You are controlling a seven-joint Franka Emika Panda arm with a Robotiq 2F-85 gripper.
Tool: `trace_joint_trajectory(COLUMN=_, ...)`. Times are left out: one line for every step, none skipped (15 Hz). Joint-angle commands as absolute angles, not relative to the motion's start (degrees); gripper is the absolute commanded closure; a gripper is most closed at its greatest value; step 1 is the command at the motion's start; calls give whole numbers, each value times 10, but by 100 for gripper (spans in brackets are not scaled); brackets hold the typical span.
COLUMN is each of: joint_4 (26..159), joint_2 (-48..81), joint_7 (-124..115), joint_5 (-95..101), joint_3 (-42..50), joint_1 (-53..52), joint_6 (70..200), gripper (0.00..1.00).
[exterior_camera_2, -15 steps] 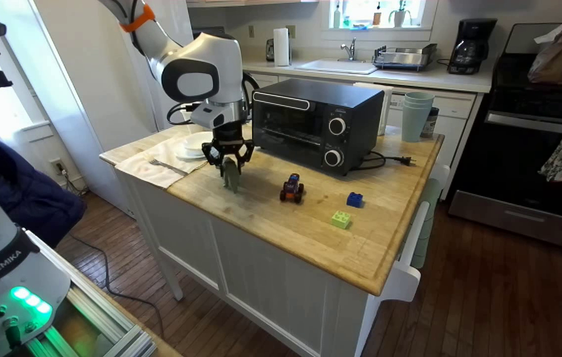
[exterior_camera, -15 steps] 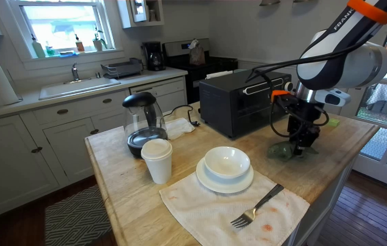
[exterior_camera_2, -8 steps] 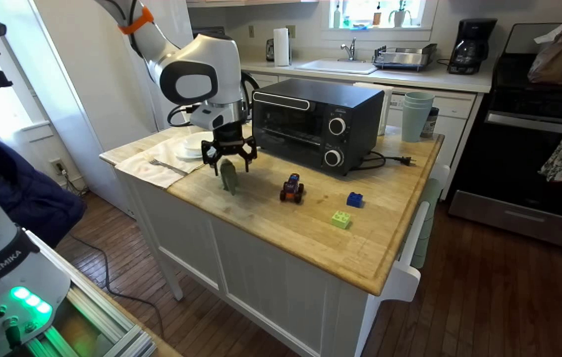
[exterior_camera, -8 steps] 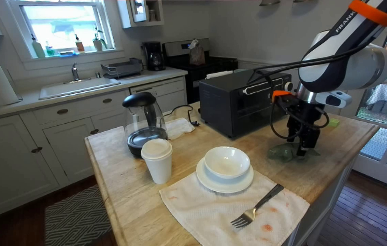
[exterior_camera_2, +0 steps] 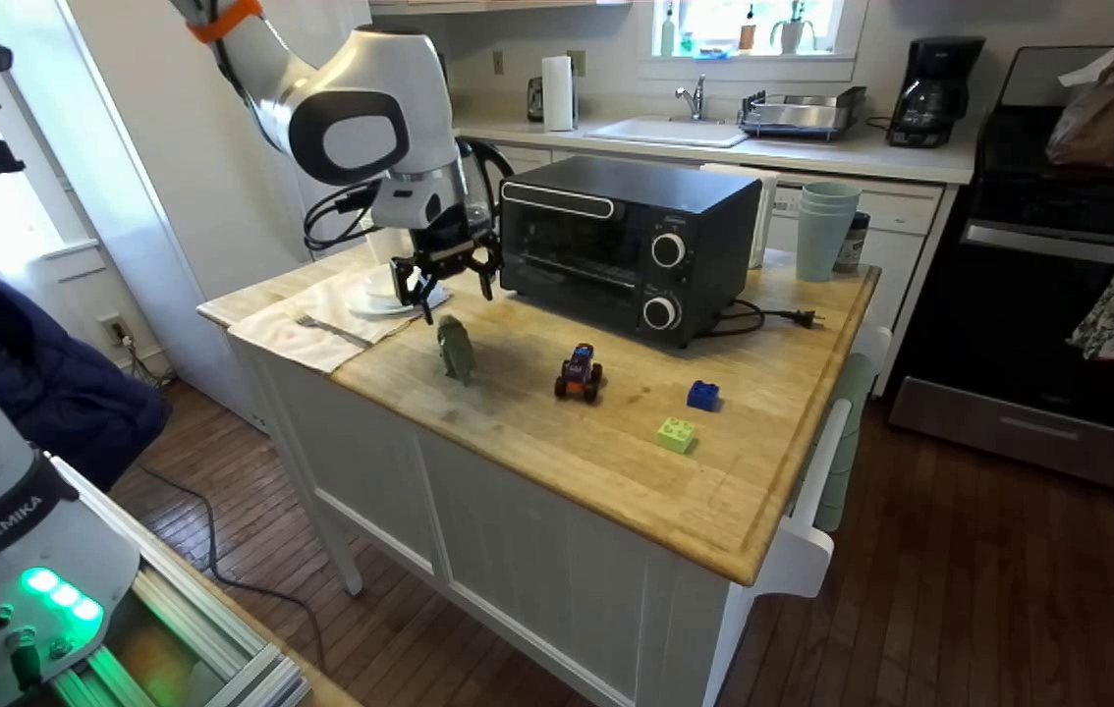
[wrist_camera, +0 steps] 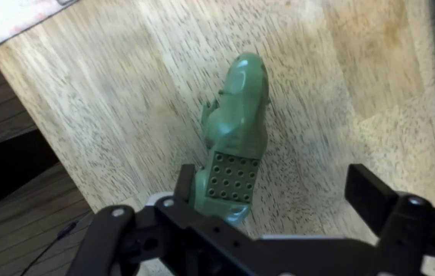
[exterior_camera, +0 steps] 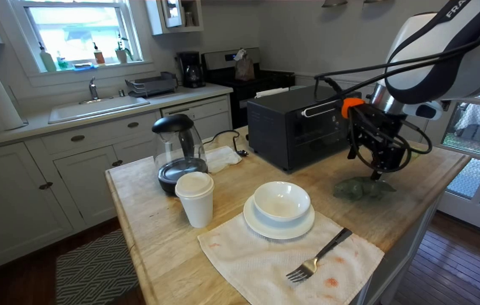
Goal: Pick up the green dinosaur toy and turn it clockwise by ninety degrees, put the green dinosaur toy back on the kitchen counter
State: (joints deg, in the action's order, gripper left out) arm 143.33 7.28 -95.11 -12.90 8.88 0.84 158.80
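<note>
On the wooden counter [exterior_camera_2: 557,442] stands the green dinosaur [wrist_camera: 236,130]; the gripper [wrist_camera: 271,181] tilts above, spread and empty. Putting it back looks done; the next move probably calls for lifting clear.

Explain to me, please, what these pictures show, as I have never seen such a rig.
The machine is a robot arm whose jaws stand wide open, holding nothing. Two views look on from outside; the close-up looks down from its wrist. The green dinosaur toy rests on the wooden kitchen counter. The counter also bears a toaster oven, a toy truck, a blue block, a green block, a kettle, a white cup, a fork on a cloth, and a bowl on a plate.
</note>
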Motion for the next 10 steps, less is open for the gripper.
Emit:
trace_joint_trajectory(joint_4=1462, joint_2=9, joint_7=-831, joint_5=-142, joint_3=66, joint_1=27, joint_6=1536, gripper=0)
trace_joint_trajectory(joint_4=1462, joint_2=2, joint_7=-808, joint_5=-130, joint_3=68, joint_1=28, joint_6=1514, gripper=0)
trace_joint_trajectory(joint_4=1459, joint_2=-3, joint_7=-788, joint_5=-116, joint_3=70, joint_1=29, joint_6=1492, gripper=0)
trace_joint_trajectory(joint_4=1456, joint_2=-4, joint_7=-766, joint_5=-104, joint_3=71, joint_1=30, joint_6=1474, gripper=0)
trace_joint_trajectory(joint_4=1453, joint_2=-4, joint_7=-731, joint_5=-111, joint_3=70, joint_1=31, joint_6=1456, gripper=0)
trace_joint_trajectory(joint_4=1451, joint_2=-2, joint_7=-708, joint_5=-103, joint_3=70, joint_1=32, joint_6=1444, gripper=0)
trace_joint_trajectory(joint_4=1448, joint_2=1, joint_7=-683, joint_5=-97, joint_3=70, joint_1=34, joint_6=1430, gripper=0)
trace_joint_trajectory(joint_4=1446, joint_2=3, joint_7=-656, joint_5=-90, joint_3=70, joint_1=35, joint_6=1419, gripper=0)
trace_joint_trajectory(joint_4=1445, joint_2=5, joint_7=-630, joint_5=-84, joint_3=70, joint_1=35, joint_6=1413, gripper=0)
trace_joint_trajectory(joint_4=1445, joint_2=4, joint_7=-604, joint_5=-78, joint_3=70, joint_1=36, joint_6=1408, gripper=0)
